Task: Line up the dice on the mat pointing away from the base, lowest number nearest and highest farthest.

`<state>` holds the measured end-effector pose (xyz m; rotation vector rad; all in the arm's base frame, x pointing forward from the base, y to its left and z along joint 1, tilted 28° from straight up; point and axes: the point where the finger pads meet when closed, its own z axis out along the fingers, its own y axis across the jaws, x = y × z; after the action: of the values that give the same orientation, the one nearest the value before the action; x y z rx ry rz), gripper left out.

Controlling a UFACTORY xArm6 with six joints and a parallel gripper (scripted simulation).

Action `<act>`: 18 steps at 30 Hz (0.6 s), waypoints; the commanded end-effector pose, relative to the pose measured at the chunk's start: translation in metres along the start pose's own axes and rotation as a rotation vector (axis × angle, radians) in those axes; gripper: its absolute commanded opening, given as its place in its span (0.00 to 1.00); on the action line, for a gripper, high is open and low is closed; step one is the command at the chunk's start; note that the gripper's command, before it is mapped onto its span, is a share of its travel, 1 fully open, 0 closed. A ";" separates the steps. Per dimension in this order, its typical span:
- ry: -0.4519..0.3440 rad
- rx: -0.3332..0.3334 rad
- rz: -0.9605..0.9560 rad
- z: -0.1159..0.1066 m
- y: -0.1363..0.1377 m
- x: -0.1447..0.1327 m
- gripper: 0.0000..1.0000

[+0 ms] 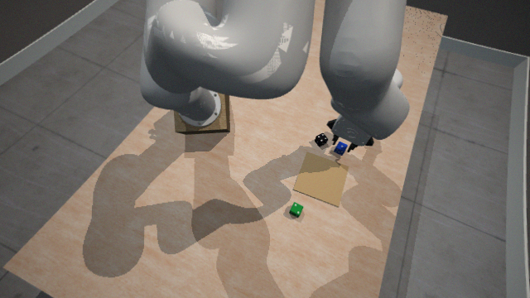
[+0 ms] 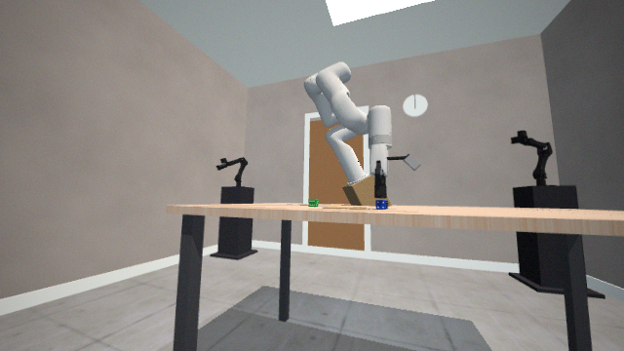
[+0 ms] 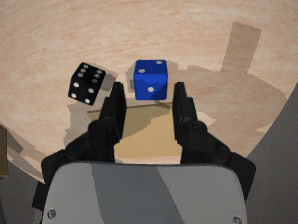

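Note:
A blue die (image 1: 341, 147) (image 2: 381, 205) (image 3: 152, 79) lies on the table just off the tan mat's (image 1: 320, 180) (image 3: 149, 139) far corner. A black die (image 1: 321, 140) (image 3: 87, 83) lies close beside it, on the base's side, also off the mat. A green die (image 1: 296, 209) (image 2: 313, 202) lies on the table off the mat's near left edge. My gripper (image 1: 343, 144) (image 2: 379, 195) (image 3: 149, 94) points straight down right over the blue die, fingers half open and level with its top, one on each side, not touching it.
The robot's base (image 1: 201, 120) stands on a wooden block at the table's back. The arm's big links hang over the middle of the table (image 1: 232, 265). The table's right edge runs close behind the gripper.

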<state>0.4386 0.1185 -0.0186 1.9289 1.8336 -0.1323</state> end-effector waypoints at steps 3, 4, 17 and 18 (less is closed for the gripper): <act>0.002 -0.003 0.001 -0.001 0.001 0.001 0.47; 0.002 -0.003 0.001 -0.001 0.001 0.001 0.47; 0.002 -0.003 0.001 -0.001 0.003 0.001 0.47; 0.002 -0.003 0.001 -0.001 0.003 0.001 0.47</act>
<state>0.4399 0.1191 -0.0185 1.9289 1.8336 -0.1322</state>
